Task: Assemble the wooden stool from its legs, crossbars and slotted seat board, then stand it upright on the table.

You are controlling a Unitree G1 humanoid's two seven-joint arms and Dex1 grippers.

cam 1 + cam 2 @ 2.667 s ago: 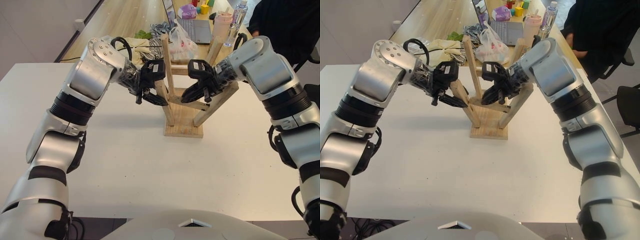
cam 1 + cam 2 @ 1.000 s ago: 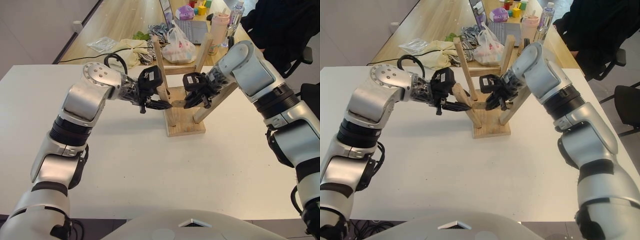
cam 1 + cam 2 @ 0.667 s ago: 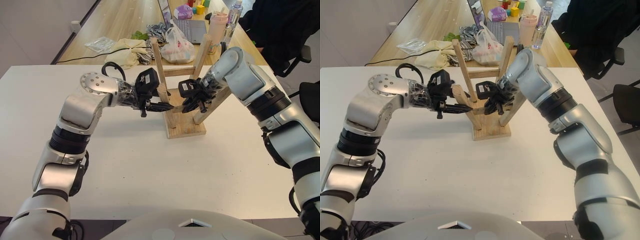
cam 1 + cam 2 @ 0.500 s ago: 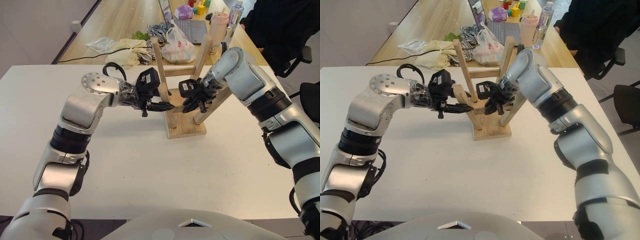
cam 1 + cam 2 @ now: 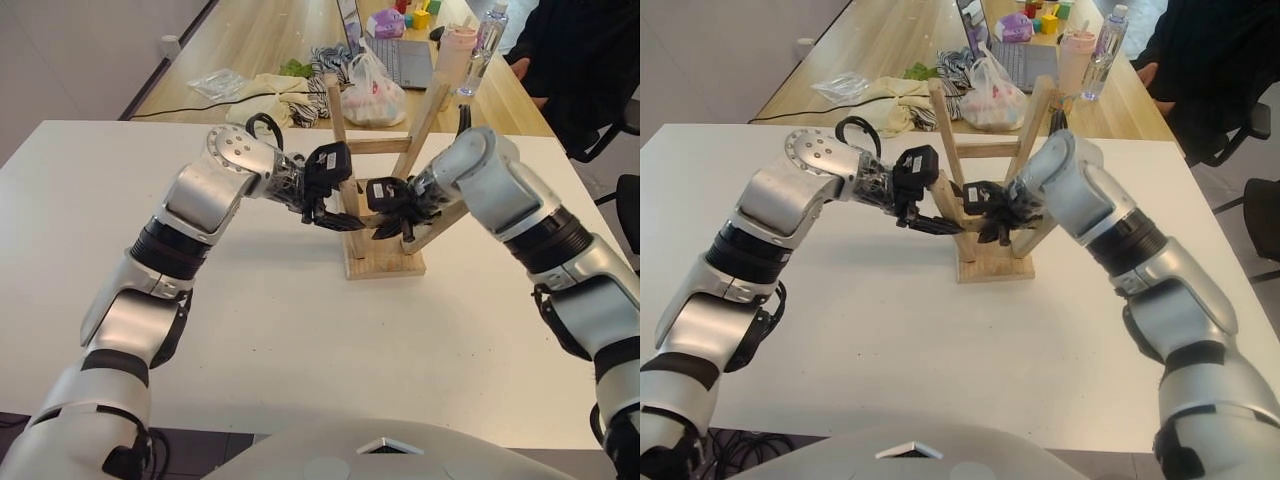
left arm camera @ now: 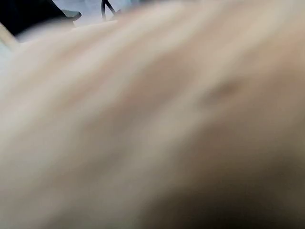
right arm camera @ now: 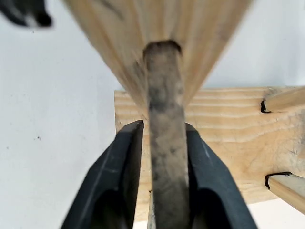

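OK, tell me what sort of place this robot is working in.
Probably an office or lab workroom rather than a factory floor. The white table stands in front of a long wooden desk that carries an open laptop, a water bottle and a plastic bag.

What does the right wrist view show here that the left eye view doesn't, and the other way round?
Right wrist view adds: the crossbar end seated in a leg hole, fingers on both its sides, and the seat board slots. Left eye view adds: the whole stool upside down on the table, the left end effector against it. Shared: the right end effector on the crossbar.
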